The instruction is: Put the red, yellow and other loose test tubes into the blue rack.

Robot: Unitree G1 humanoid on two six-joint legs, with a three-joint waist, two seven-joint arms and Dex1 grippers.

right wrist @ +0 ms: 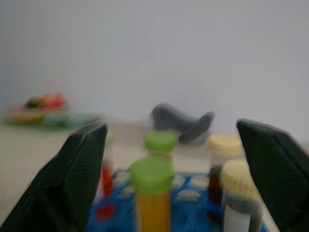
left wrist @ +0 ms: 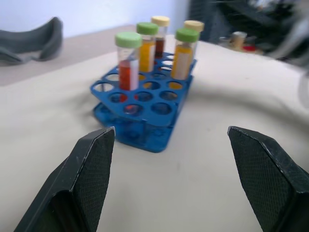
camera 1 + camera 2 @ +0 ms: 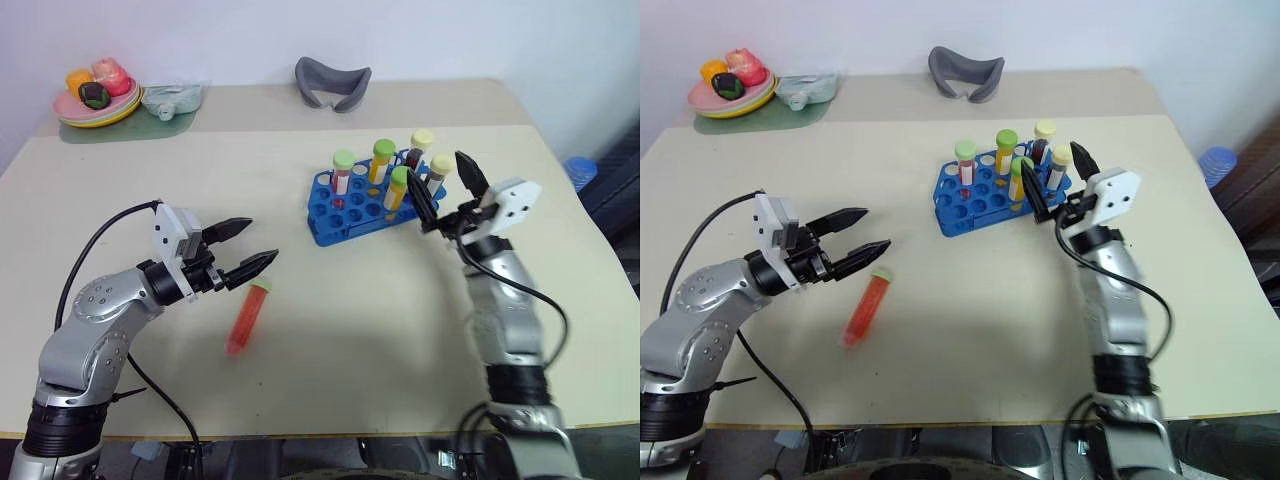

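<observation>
**Meanwhile, One Red Tube Still Loose on the Table**

Broadly lit from above, a beige table (image 3: 330,300) stands against a white wall, its far strip a shade darker. At the far left corner a green mat (image 3: 125,125) carries a plate of toy fruit (image 3: 97,95); a grey curved object (image 3: 332,83) lies at the far edge, near the middle. The near edge and the right edge of the table both show, with something blue (image 3: 580,172) on the floor past the right one.

Wide bare tabletop lies between the two arms and across the whole near half, broken by a single red test tube (image 3: 247,317) with a pale green cap. It lies flat just to the near side of the left gripper (image 3: 250,248), whose two black fingers stand spread and hold nothing; a black cable loops from that wrist.

The blue rack (image 3: 345,215) sits right of centre, holding five capped tubes upright: three green-capped, two cream-capped. The right gripper (image 3: 448,187) hangs at the rack's right end, fingers released and wide apart, one finger (image 3: 424,198) crossing in front of the nearest tubes, the other (image 3: 472,174) out beyond the rack's end. Whether either finger touches a tube cannot be told.
</observation>
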